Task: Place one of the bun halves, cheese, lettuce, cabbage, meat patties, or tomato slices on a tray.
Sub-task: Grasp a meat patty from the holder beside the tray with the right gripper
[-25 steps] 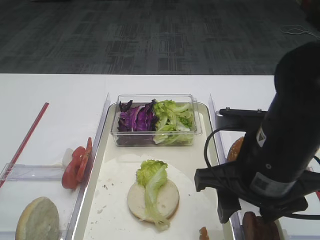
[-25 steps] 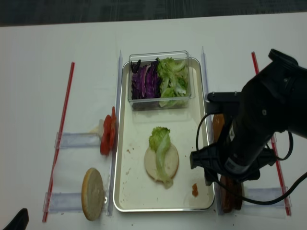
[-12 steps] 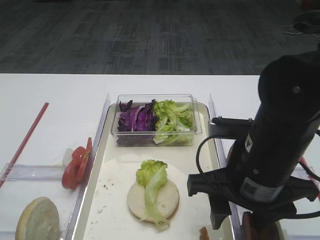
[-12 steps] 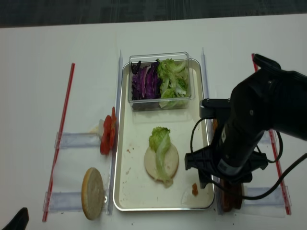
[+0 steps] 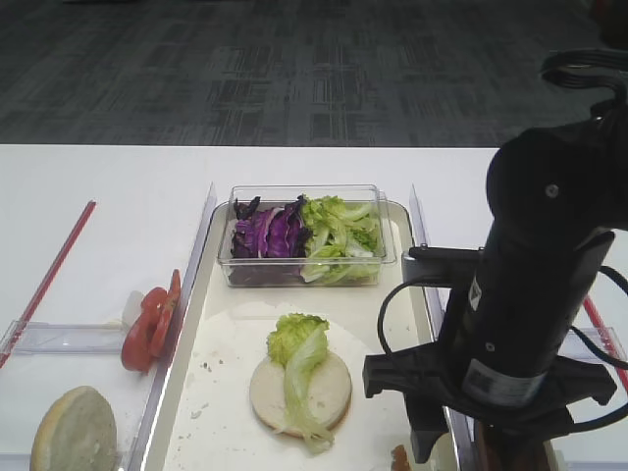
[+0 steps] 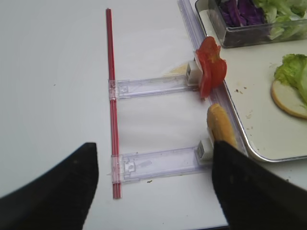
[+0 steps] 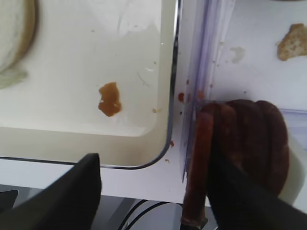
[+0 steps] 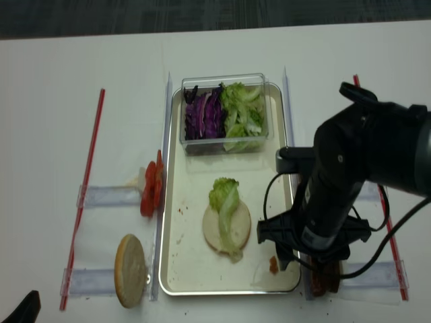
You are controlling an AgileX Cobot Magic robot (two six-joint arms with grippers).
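Right gripper [image 7: 153, 191] jaws spread wide, empty, straddling oval reddish-brown meat patties [image 7: 244, 148] stacked on edge just outside long cream silvery-rimmed tray [image 7: 170, 96]. Left gripper [image 6: 153, 191] wide, empty. Risk: jaw catches rim or clear divider strip [image 7: 201, 81], grabs several patties. White table [image 8: 54, 134]; dark carpet [image 5: 294, 69] beyond.

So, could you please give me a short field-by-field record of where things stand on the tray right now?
tray: holds clear tub, one bun half, an orange-red scrap
clear tub: cabbage left, lettuce right
bun half: lettuce leaf draped over it
right claw: open, above tray's corner and meat patties
meat patties: outside the tray
left claw: open, empty
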